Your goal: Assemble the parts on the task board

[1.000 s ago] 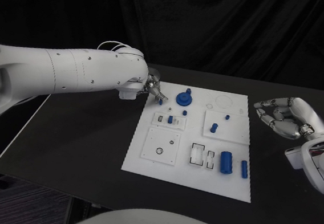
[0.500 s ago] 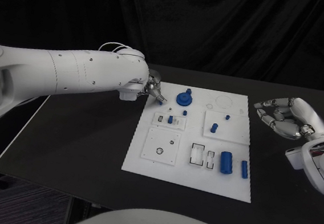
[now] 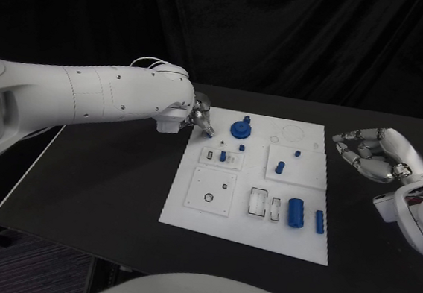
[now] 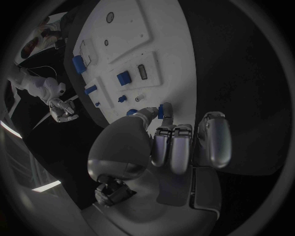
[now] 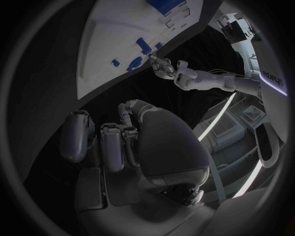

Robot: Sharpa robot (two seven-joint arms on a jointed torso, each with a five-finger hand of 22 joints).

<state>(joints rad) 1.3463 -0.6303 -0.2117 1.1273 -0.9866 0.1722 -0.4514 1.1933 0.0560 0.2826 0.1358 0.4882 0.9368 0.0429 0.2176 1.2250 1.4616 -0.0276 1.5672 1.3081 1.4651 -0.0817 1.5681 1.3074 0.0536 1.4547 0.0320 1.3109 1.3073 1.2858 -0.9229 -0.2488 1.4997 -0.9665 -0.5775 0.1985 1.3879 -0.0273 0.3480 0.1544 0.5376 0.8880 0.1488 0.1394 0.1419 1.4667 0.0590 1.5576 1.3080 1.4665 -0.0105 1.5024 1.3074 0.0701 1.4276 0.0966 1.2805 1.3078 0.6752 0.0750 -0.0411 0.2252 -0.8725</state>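
Little has been moved; a small blue part (image 4: 161, 110) is pinched by the left hand (image 3: 199, 116) at the task board (image 3: 183, 216) edge; the right hand (image 3: 368, 153) is curled, holding nothing; several parts lie unassembled.

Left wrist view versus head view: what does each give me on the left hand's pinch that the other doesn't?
The left wrist view shows more closely a small blue part pinched at the left hand's fingertips, over the task board's edge. The head view alone shows the full board layout, including the blue cylinder on its near side. Both show the task board, its blue parts and the right hand beside the board, fingers curled.
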